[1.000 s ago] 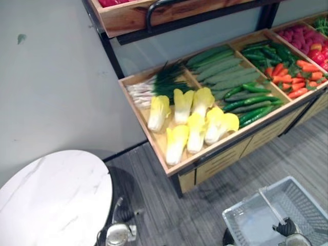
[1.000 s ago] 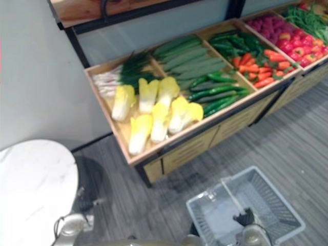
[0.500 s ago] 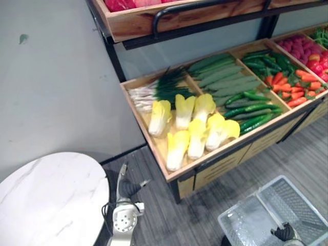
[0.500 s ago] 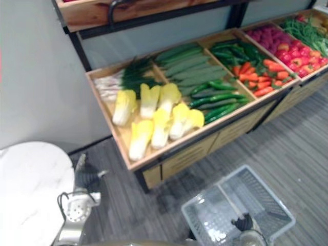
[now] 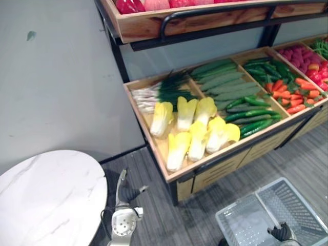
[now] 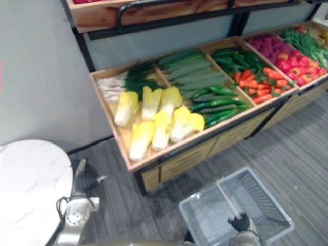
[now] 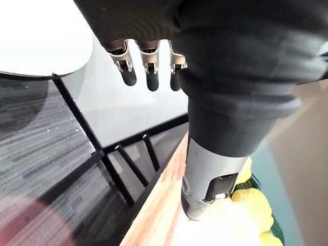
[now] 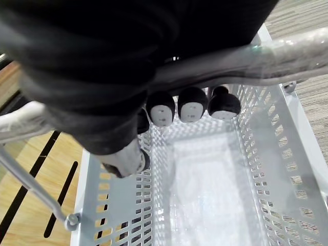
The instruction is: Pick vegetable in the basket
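Gripping the handle (image 8: 287, 51) of the grey basket (image 5: 300, 200), the right hand (image 8: 192, 105) was clenched round it.
The left hand (image 5: 125, 192) hung with fingers released beside the white surface (image 5: 46, 195); yellow cabbages (image 5: 197, 128) lay in the wooden tray (image 5: 156, 143), well apart from the basket.

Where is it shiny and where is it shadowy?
Left eye view: the table glows bright white, and a dark shadow lies on the floor under the stand. Right wrist view: light glints off the handle of the basket.
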